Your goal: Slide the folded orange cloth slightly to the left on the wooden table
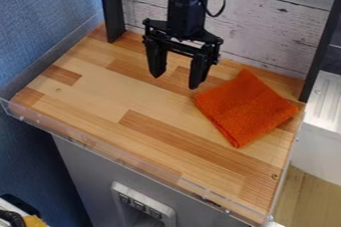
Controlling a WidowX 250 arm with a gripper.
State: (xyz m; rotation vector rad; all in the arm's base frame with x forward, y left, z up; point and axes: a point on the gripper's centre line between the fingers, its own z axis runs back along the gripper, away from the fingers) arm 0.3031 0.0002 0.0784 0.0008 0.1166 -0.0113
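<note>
One folded orange cloth (245, 107) lies on the wooden table (126, 99), to the picture's right of the robot's empty, open hand (177, 82) and nearer the front edge.

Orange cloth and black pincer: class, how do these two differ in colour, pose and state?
The cloth is orange; the pincer is black. The cloth lies flat on the wooden worktop; the pincer hangs pointing down. The cloth is folded into a compact shape, while the pincer is open, its two fingers apart.
</note>
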